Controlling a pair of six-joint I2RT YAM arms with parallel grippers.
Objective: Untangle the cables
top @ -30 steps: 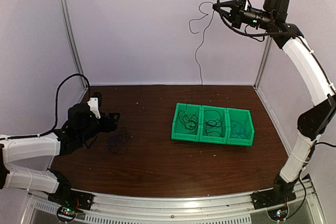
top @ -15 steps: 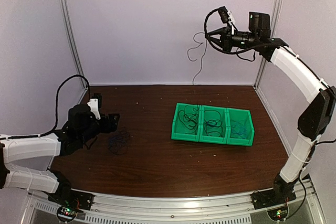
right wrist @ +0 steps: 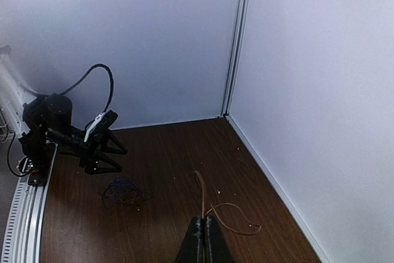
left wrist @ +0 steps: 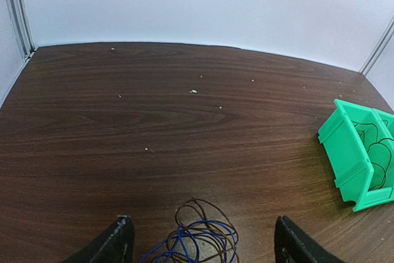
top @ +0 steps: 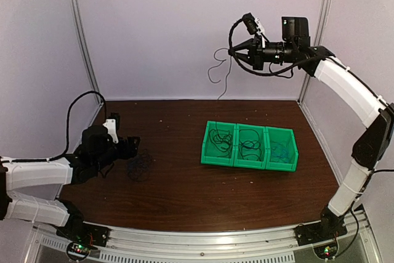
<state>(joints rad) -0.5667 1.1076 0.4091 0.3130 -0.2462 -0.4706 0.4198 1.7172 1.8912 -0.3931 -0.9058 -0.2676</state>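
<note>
A small tangle of thin blue and dark-brown wires (top: pixel 140 165) lies on the dark wooden table at the left. It shows in the left wrist view (left wrist: pixel 198 237) between the open fingers of my left gripper (left wrist: pixel 200 252), low over it. It also shows small in the right wrist view (right wrist: pixel 123 191). My right gripper (top: pixel 232 52) is high in the air at the back, shut on one thin brown wire (top: pixel 221 77) that hangs free above the table. That wire curls out from the closed fingertips in the right wrist view (right wrist: pixel 212 204).
A green three-compartment bin (top: pixel 250 130) stands right of centre, each compartment holding loose wires; its left end shows in the left wrist view (left wrist: pixel 346 152). White walls with metal posts (top: pixel 80 35) enclose the back and sides.
My right gripper has moved down and to the left with the hanging wire. My left gripper has stayed by the tangle, almost unmoved.
</note>
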